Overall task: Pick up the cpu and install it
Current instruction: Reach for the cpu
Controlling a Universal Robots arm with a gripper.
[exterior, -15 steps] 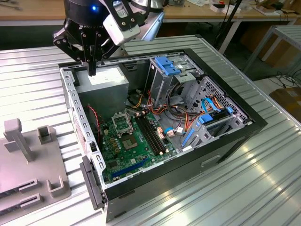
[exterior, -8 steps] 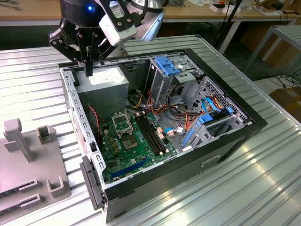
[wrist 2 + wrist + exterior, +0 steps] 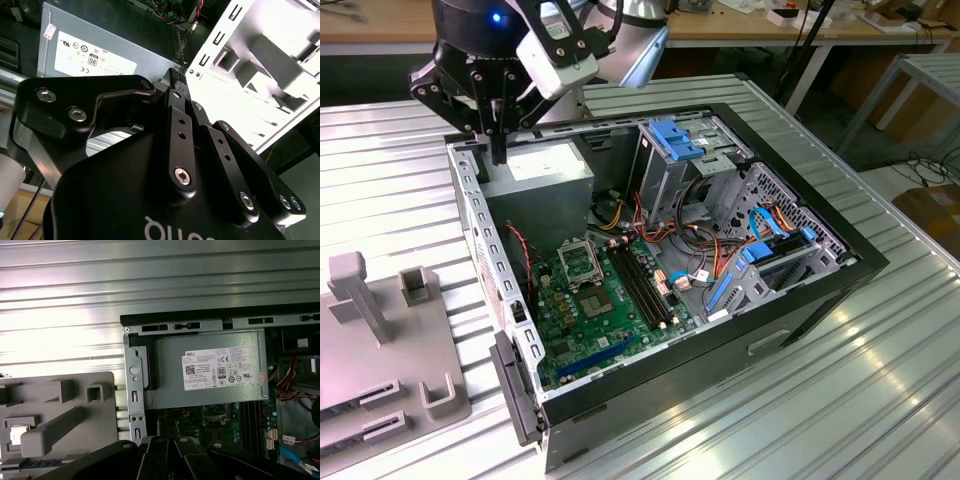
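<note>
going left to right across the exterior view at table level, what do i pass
grey fixture → silver case wall → green motherboard → black memory slots → blue drive bracket → black case edge

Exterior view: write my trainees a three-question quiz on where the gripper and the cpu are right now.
1. True or false: the gripper holds the cpu.
2. The gripper is nearest to: A the power supply; B the memory slots; C the blue drive bay.
3. Fill in: the cpu lies on the grey fixture, away from the silver-framed ____.
Key: 1 false; 2 A; 3 socket.
</note>
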